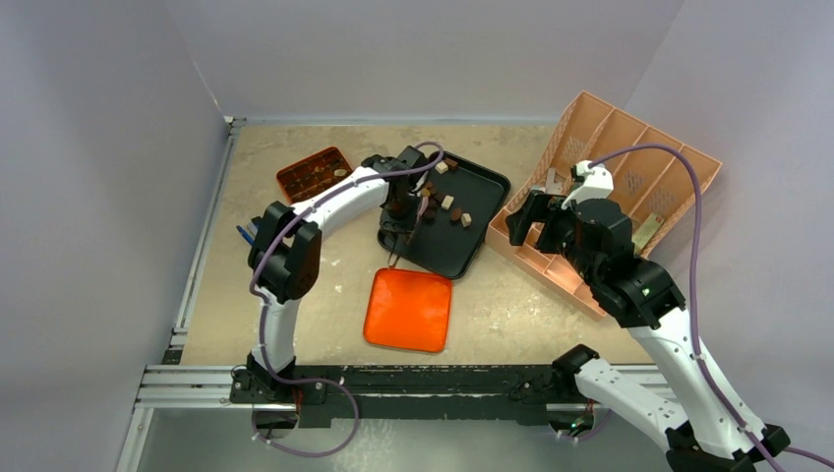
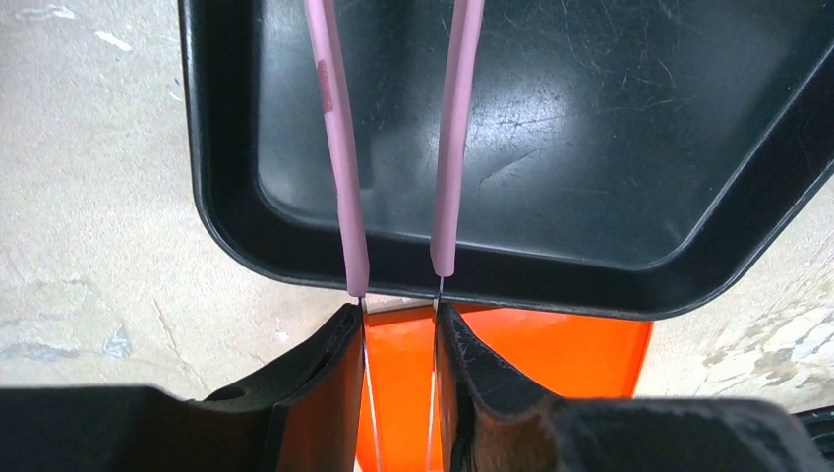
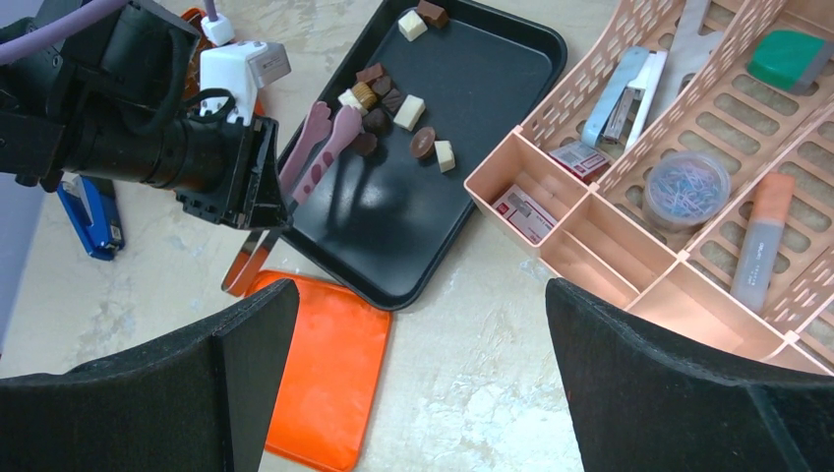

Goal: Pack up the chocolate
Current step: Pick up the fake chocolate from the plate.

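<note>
Several small chocolate pieces (image 1: 447, 202), dark brown, mid brown and cream, lie scattered in the far half of the black tray (image 1: 462, 248). My left gripper (image 1: 401, 202) hovers over the tray's left side, shut on pink-tipped metal tongs (image 2: 339, 177) that run between its fingers (image 2: 325, 374). In the right wrist view the tongs (image 3: 320, 147) point their tips at the chocolate pieces (image 3: 393, 103); whether a piece sits between the tips I cannot tell. The orange compartmented box (image 1: 315, 173) stands at the back left, with pieces in it. My right gripper (image 3: 418, 287) hangs open and empty above the table.
A flat orange lid (image 1: 408, 310) lies in front of the tray. A peach desk organiser (image 1: 629, 167) with stationery fills the right side, close to my right gripper (image 1: 536, 221). A blue stapler (image 3: 89, 211) lies by the left arm. Walls enclose the table on three sides.
</note>
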Tool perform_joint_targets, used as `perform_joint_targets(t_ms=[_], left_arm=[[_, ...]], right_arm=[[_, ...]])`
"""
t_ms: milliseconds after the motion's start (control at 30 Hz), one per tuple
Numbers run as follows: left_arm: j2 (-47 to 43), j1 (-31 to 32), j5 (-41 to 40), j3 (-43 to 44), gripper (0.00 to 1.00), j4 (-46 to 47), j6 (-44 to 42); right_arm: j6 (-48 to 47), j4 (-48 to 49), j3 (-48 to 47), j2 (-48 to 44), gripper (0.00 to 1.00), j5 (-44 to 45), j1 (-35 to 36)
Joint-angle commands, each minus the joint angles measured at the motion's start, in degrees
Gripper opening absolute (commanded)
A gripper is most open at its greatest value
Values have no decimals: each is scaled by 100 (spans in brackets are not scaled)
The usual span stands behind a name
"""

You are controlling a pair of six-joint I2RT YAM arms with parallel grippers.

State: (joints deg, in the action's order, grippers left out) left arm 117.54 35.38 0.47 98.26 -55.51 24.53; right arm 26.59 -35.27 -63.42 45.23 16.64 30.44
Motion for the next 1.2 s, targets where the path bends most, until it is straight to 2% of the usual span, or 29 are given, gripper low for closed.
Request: perform_joint_targets(t_ms=[0,600,767,1167], left_arm=[[-567,126,-198,137,28,-154,210],[-1283,26,-696,207,24,-448,494],[-1463,-377,-753,237,21,-597,505],[-1655,-1814,-892,14,21,-724,205]], right_arm=[[74,152,-51,-82,97,68,26],[102,119,-57,-220,97,164,24],[109,121,-57,-251,97,164,24],[97,136,21,-263,97,34,24]])
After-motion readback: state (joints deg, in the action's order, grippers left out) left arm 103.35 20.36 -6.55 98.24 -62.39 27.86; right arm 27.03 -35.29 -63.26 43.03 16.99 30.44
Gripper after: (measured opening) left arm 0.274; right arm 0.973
